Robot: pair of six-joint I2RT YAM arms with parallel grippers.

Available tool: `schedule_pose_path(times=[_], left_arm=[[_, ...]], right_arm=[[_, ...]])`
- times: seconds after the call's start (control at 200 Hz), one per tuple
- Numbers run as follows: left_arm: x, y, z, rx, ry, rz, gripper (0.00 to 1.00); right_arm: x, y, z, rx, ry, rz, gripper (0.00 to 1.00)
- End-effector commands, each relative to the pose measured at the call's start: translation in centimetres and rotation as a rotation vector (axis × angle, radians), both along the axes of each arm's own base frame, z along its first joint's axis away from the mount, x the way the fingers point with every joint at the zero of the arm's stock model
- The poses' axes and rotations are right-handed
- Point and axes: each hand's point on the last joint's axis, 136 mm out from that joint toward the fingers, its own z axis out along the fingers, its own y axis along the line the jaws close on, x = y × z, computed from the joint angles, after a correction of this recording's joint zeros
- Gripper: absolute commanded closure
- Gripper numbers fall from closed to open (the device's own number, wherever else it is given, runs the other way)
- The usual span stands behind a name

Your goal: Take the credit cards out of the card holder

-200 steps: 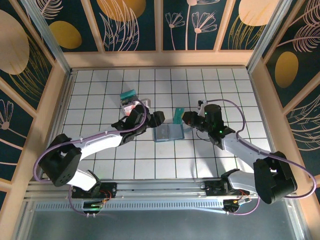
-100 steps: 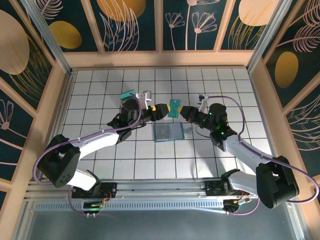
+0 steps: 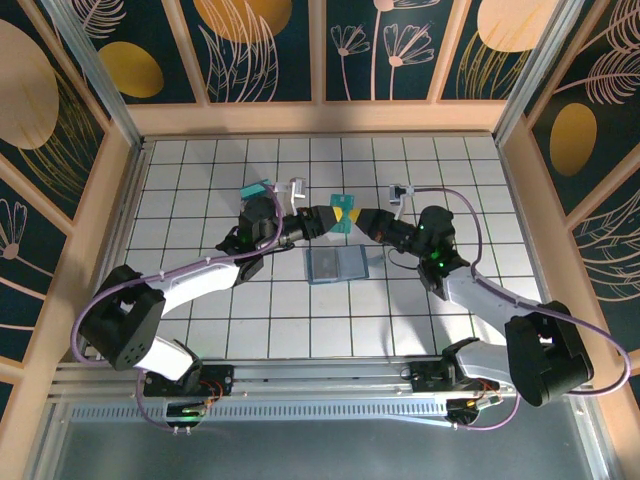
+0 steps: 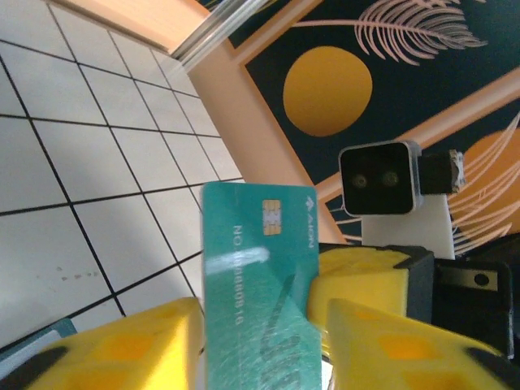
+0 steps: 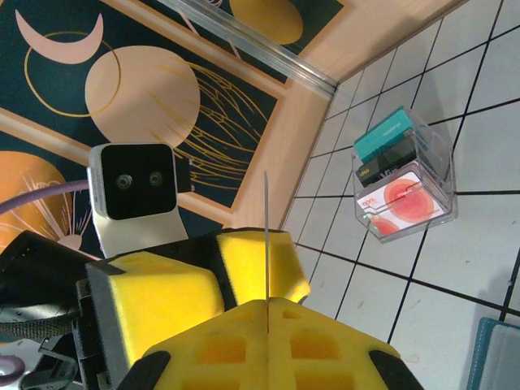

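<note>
Just beyond the card holder (image 3: 333, 265), the right gripper (image 5: 266, 305) pinched a teal credit card (image 4: 258, 268). The left gripper (image 4: 260, 325) flanked the same card; whether it was clamped could not be told.

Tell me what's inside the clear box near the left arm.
The clear box holds a teal card on top, a black card under it, and a white-and-red card lowest. Anything beneath those is covered.

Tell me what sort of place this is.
Probably a robot test booth, not a home: two arms bolted to a metal rail, a white gridded floor, and wood-framed walls with painted leaf panels.
</note>
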Motion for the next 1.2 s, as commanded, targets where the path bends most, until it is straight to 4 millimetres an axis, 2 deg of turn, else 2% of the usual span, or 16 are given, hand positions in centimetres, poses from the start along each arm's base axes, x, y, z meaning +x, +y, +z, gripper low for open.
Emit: schedule_pose_path(times=[0.0,0.19,0.285,0.4,0.43,0.475,0.495,0.581,0.756,1.011,1.196], left_arm=[[0.0,-0.2,1.6,-0.042,-0.053,-0.028,0.69],[0.5,0.4,1.3,0.017,-0.079,-0.012,1.0],[1.1,1.2,1.2,0.109,-0.127,0.012,1.0],[2.3,3.2,0.9,0.319,-0.247,0.043,1.0],[2.7,3.8,1.4,0.378,-0.3,0.054,1.0],[3.2,5.1,0.5,0.496,-0.34,0.07,1.0],[3.7,5.5,1.5,0.53,-0.381,0.084,1.0],[5.0,8.0,1.6,0.693,-0.461,0.133,1.0],[6.8,11.2,1.9,0.827,-0.558,0.161,1.0],[9.9,15.2,0.5,1.044,-0.614,0.153,1.0],[12.1,16.5,-0.5,1.128,-0.644,0.085,1.0]], right_arm=[[-0.4,0.5,1.3,0.037,-0.043,0.04,1.0],[-0.2,0.5,0.9,0.021,-0.033,0.032,1.0],[0.2,0.2,0.4,-0.016,-0.024,0.004,1.0],[0.9,-0.7,-0.4,-0.1,-0.005,-0.068,0.76],[1.1,-1.1,-0.7,-0.13,0.005,-0.095,0.71],[1.4,-1.7,-1.2,-0.17,0.017,-0.13,0.67],[1.4,-1.9,-1.3,-0.187,0.022,-0.145,0.65],[1.7,-3.0,-1.8,-0.245,0.033,-0.205,0.57],[1.7,-5.0,-2.0,-0.3,0.043,-0.305,0.49],[1.8,-6.9,-2.0,-0.369,0.054,-0.399,0.42],[1.9,-7.8,-2.2,-0.381,0.067,-0.446,0.35]])
